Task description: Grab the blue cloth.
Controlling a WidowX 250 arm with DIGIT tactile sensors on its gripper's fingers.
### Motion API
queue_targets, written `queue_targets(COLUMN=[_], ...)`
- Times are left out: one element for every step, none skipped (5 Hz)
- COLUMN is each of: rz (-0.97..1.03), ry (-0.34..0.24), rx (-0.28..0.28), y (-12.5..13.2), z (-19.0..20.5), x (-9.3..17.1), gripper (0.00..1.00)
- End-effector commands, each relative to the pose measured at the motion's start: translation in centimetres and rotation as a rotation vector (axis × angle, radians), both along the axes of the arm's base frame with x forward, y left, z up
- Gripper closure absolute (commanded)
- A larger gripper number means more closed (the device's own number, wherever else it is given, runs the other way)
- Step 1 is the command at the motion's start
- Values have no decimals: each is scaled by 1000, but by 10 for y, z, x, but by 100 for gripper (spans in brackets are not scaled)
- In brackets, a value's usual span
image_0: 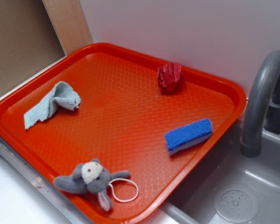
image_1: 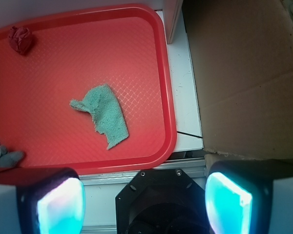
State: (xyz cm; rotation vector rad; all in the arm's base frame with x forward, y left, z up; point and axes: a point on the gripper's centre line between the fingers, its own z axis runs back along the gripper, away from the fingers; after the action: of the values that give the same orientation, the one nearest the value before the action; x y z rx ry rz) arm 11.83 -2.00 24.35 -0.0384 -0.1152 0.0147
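The blue cloth (image_0: pixel 52 104) is a small pale grey-blue terry rag lying crumpled on the left part of the orange-red tray (image_0: pixel 121 51). In the wrist view the blue cloth (image_1: pixel 104 114) lies some way in from the tray's (image_1: pixel 163 73) right rim. My gripper (image_1: pixel 144 207) shows only in the wrist view, at the bottom edge. It is high above the counter, off the tray and well short of the cloth. Its jaws stand wide apart with nothing between them. The gripper is out of the exterior view.
On the tray lie a bright blue sponge block (image_0: pixel 188 135), a red crumpled object (image_0: pixel 170 76) and a grey plush animal (image_0: pixel 89 178) with a white cord. A grey sink (image_0: pixel 233 196) with a faucet (image_0: pixel 262 98) is at the right. Cardboard (image_1: pixel 244 73) stands beside the tray.
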Motion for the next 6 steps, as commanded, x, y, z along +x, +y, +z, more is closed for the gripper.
queue_targets(rz=[0, 23, 70, 139, 153, 157], ry=[0, -56, -89, -118, -90, -46], rx=[0, -64, -86, -107, -60, -27], y=[0, -18, -33, -46, -67, -76], z=[0, -24, -49, -78, -127, -167], x=[0, 12, 31, 52, 76, 88], gripper=[0, 0, 0, 0, 0, 0])
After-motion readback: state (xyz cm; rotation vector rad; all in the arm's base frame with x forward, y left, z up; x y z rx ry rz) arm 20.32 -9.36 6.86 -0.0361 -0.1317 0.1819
